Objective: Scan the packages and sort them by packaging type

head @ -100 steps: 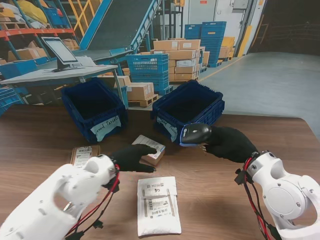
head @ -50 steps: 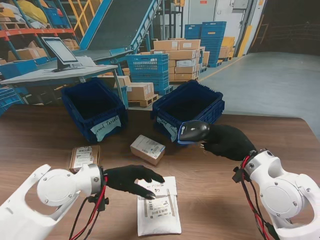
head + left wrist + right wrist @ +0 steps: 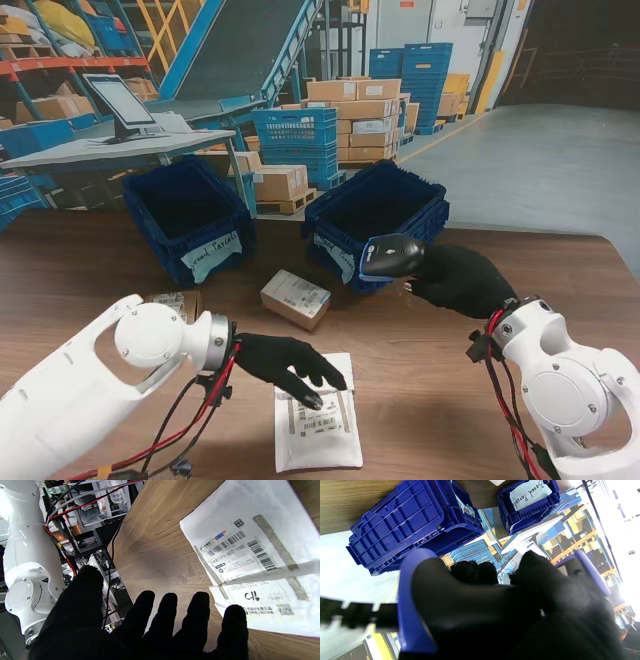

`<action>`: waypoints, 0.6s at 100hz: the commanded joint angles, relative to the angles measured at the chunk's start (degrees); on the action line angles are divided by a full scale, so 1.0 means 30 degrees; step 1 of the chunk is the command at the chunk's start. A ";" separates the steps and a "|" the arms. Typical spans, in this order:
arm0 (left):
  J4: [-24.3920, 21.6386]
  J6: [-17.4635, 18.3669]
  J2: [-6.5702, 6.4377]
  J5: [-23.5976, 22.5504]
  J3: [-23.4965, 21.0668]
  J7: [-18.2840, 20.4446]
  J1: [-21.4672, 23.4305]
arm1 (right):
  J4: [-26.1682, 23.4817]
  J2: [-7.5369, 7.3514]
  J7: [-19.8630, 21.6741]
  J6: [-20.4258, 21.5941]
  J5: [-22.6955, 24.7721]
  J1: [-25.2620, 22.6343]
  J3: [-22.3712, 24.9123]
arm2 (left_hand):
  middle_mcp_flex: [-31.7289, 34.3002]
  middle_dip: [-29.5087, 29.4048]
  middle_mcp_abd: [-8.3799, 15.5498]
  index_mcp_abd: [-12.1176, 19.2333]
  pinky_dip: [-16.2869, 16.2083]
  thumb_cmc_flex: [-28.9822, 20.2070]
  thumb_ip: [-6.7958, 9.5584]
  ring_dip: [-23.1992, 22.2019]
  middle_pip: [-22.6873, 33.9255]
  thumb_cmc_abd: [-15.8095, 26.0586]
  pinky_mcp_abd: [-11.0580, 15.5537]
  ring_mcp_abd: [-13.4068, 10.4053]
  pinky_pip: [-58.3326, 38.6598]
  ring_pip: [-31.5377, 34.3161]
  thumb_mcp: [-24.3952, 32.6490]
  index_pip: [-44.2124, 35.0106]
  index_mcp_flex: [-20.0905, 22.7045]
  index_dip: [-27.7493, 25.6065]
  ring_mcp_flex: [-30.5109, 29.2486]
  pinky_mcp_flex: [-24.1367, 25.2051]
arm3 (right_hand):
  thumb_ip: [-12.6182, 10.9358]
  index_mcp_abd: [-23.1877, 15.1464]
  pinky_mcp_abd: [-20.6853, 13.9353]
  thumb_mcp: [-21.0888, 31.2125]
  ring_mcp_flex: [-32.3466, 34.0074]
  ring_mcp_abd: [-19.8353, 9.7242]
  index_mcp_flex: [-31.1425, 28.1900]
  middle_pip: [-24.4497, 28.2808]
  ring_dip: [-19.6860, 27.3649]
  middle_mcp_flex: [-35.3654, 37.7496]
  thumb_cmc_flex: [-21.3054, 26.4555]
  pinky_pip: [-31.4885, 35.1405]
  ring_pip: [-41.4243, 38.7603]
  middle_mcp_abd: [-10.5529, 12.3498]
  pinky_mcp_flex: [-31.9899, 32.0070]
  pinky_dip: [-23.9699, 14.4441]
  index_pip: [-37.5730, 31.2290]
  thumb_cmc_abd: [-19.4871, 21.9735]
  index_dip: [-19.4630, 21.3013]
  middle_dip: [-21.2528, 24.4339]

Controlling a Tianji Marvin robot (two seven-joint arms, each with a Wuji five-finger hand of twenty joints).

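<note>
**Left hand spread over the white mailer, right hand gripping the scanner**

Left hand (image 3: 285,362), gloved in black, hovers with fingers (image 3: 197,615) spread apart and holding nothing, its fingertips over the far part of the white poly mailer (image 3: 318,418). That mailer lies flat on the wooden table (image 3: 80,270), labels up. Farther from me than the mailer sits a small cardboard box (image 3: 295,298); left of the mailer, a flat brown parcel (image 3: 170,302) shows partly behind the arm. Right of the mailer, the right hand (image 3: 462,282) is clamped on the barcode scanner (image 3: 392,257), held just in front of the right blue crate (image 3: 378,218). The left blue crate (image 3: 188,212) stands beyond the box.
</note>
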State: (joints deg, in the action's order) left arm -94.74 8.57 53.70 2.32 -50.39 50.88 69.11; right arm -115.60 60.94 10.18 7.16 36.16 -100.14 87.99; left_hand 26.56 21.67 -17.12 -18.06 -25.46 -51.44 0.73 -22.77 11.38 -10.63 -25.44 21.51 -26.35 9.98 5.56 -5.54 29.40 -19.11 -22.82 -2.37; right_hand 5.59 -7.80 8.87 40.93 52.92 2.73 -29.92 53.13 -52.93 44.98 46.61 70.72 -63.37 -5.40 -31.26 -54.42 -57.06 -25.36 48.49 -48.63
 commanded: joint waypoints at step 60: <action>0.4606 -0.0547 0.1349 0.2706 0.5191 0.0204 -0.4225 | 0.0100 0.0266 -0.0297 -0.0059 -0.0148 0.0099 0.0035 | -0.0812 -0.0215 0.0150 0.0195 -0.0236 -0.0810 0.0577 0.0243 -0.0697 0.1423 0.0610 -0.0297 0.1071 -0.0275 -0.1374 0.0313 -0.0955 0.0005 0.0617 0.0445 | 0.0128 -0.1278 -0.0009 0.2088 0.0087 0.0078 -0.1615 -0.0127 0.0111 0.0172 0.2000 0.0350 -0.0076 -0.0007 -0.0081 -0.0277 -0.0471 0.1690 0.0157 -0.0057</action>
State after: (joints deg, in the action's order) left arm -82.07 7.01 56.73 10.12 -34.85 50.67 56.68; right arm -114.77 61.21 8.82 7.03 35.38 -99.60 88.16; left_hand 26.56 21.64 -17.12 -18.16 -25.46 -51.48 0.79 -22.77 10.67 -8.21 -24.78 21.51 -24.21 9.98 3.38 -5.43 27.94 -19.11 -22.76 -1.63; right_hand 5.59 -7.80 8.94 40.93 52.92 2.75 -29.92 53.13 -52.93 44.98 46.61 70.72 -63.37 -5.40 -31.28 -54.42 -57.04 -25.36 48.49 -48.63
